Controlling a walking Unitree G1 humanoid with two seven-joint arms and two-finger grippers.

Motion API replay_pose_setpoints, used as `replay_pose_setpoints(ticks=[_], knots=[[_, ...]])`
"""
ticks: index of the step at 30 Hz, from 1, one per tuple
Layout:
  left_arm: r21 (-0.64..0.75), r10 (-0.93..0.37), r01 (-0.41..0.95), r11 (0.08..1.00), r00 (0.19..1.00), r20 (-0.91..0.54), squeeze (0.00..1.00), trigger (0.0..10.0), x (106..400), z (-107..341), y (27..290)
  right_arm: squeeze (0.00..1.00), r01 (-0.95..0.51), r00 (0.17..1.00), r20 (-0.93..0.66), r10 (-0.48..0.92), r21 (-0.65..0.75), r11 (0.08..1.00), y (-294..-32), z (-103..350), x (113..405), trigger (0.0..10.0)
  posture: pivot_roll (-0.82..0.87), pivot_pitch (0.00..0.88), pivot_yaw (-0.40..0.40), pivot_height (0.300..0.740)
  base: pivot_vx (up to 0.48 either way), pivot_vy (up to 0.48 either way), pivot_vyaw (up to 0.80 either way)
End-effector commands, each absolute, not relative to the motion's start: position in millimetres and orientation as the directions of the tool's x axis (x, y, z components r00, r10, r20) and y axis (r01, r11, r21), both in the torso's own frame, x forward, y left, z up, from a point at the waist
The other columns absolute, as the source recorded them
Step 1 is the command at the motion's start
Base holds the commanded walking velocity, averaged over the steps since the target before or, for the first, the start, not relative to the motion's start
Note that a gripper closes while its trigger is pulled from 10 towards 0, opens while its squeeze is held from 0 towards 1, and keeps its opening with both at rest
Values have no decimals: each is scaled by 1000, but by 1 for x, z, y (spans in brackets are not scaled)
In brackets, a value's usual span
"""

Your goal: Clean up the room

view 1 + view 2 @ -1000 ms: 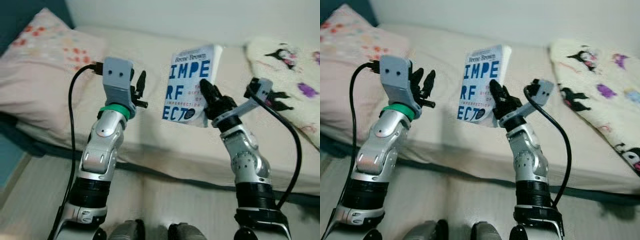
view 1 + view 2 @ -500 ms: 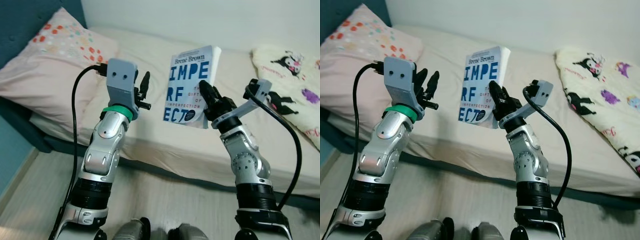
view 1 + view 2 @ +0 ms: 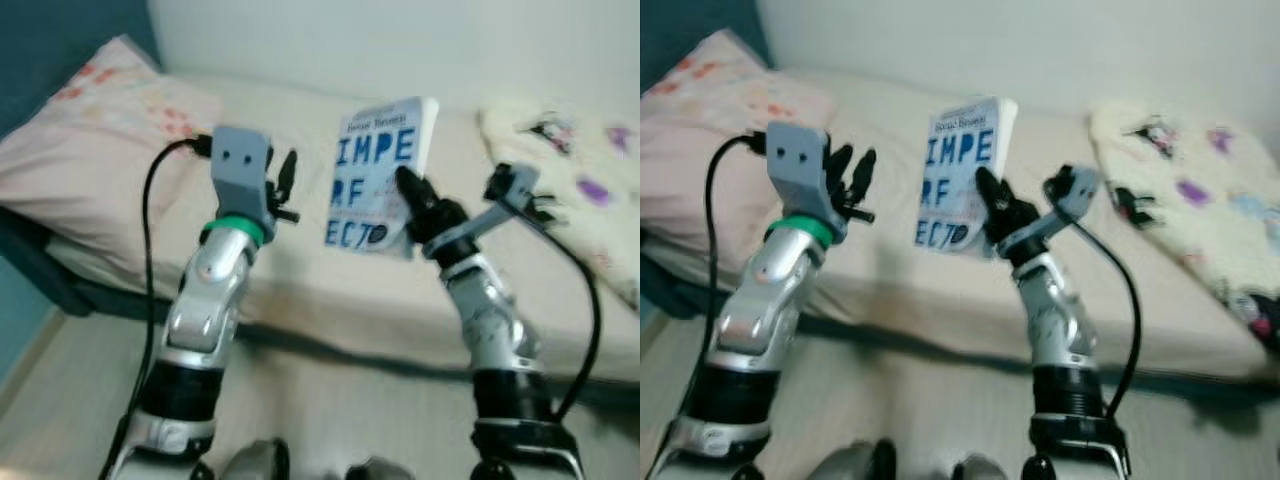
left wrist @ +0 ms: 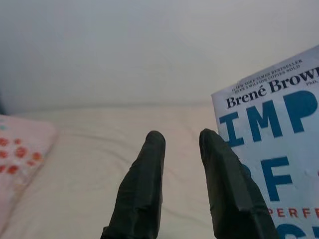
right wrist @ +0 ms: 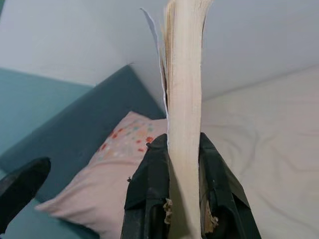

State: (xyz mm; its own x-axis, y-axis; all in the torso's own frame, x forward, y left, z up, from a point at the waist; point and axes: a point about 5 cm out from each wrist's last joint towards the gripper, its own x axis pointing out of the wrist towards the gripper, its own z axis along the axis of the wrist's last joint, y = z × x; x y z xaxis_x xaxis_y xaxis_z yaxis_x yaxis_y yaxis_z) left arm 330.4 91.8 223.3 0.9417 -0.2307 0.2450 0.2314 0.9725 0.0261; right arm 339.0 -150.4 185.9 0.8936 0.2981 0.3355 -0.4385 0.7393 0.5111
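Note:
A white paperback book [image 3: 378,170] with big blue letters is held upright in the air above the bed. My right gripper [image 3: 408,186] is shut on its right edge, and the page block [image 5: 184,99] stands pinched between the two black fingers. My left gripper [image 3: 284,172] is raised beside the book, a short way to its left and not touching it. Its fingers [image 4: 144,189] stand slightly apart with nothing between them, and the book's cover [image 4: 279,164] lies just beside them.
A bed with a cream sheet [image 3: 300,130] runs across in front of me. A pink pillow with red dots [image 3: 90,130] lies at its left against a teal headboard [image 5: 84,114]. A cream blanket with cartoon prints [image 3: 580,170] lies at the right. Pale wood floor [image 3: 330,410] is below.
The whole picture has shifted and blurred, so the camera has moved. Both arms keep the same pose and the book stays in the right gripper.

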Motion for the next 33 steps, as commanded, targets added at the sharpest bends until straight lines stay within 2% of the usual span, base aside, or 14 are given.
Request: replay_pose_setpoints(ticks=[1, 15, 33], knots=[[28, -238, 238, 971, 945, 225, 0, 10000, 330, 219, 90, 0, -455, 883, 359, 301, 501, 736, -149, 190, 339, 10000, -32, 36, 19, 718, 0, 0, 0], [36, -236, 235, 971, 943, 235, 0, 10000, 330, 220, 91, 0, -462, 878, 369, 306, 483, 744, -147, 192, 338, 10000, -32, 37, 22, 718, 0, 0, 0], [-18, -200, 207, 978, 963, 180, 0, 10000, 328, 207, 100, 0, -520, 848, 373, 377, 444, 730, -133, 191, 333, 10000, -28, 41, 27, 718, 0, 0, 777]])
